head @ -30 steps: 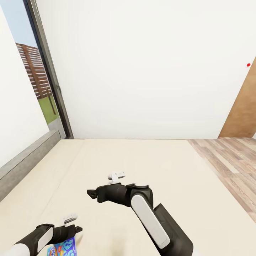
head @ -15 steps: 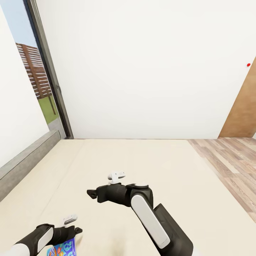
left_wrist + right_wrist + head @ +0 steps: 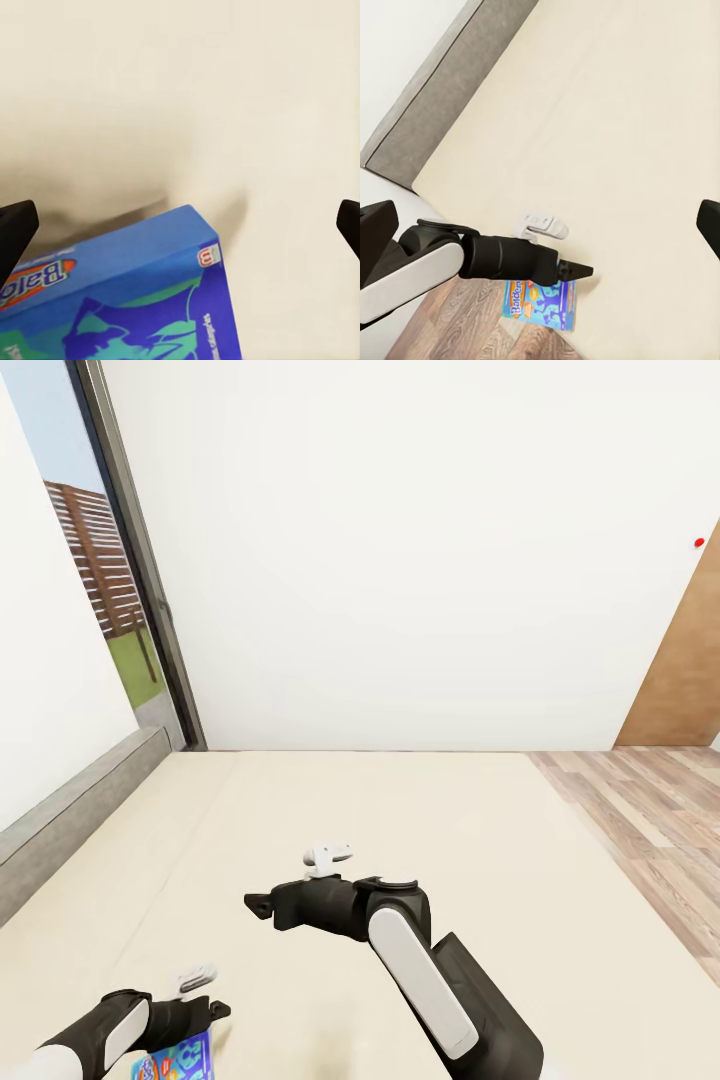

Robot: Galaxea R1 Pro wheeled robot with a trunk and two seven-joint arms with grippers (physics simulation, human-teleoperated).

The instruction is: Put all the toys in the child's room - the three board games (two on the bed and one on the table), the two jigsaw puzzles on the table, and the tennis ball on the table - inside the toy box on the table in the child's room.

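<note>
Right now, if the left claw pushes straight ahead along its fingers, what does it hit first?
Probably the blue board game, lying on the bed just ahead between the open fingers of the left claw; depth is uncertain.

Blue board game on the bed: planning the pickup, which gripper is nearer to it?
Left. The left gripper hovers right over the blue board game; the right gripper hangs farther up the bed.

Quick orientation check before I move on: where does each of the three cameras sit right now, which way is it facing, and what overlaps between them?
Head view: on the head, looking down over the bed toward a white wall; both arms show.
Left wrist view: on the left arm, facing the mattress and the blue board game; dark fingertips at the edges.
Right wrist view: on the right arm, facing the left gripper above that game at the bed's edge.
Shared: all three show the blue game and mattress.
</note>
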